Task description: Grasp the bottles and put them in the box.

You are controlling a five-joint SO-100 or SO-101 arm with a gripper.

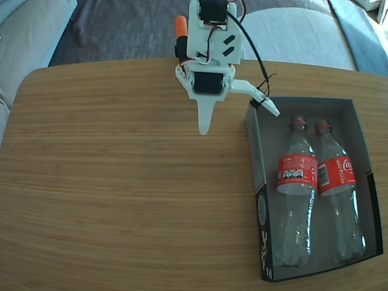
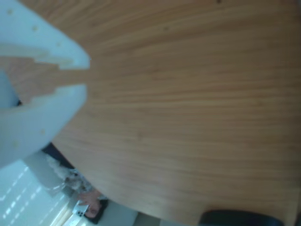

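- So, from my end both bottles are already in the box (image 1: 259, 182): left bottle (image 1: 297, 194) and right bottle (image 1: 336, 191) lie side by side, necks pointing toward the tool's end of the table (image 1: 121, 182).
- Tool (image 1: 239, 115) is empty. In the fixed view the fingers point down together at bare table, the camera mount juts toward the box's near corner, so I read the jaws as shut.
- Box sits to the tool's side (right in the fixed view), the camera mount's tip just over its corner rim; I can't tell if it touches.
- Wrist view: two white fingers (image 2: 42, 108) at the left edge, nothing between them, only wood grain beyond.
- No other bottle visible on the table in either view.
- My read: placing is done. What's left, if anything, is backing the arm off to rest.
- Risk I'd watch: the camera mount catching the box wall on the way out.
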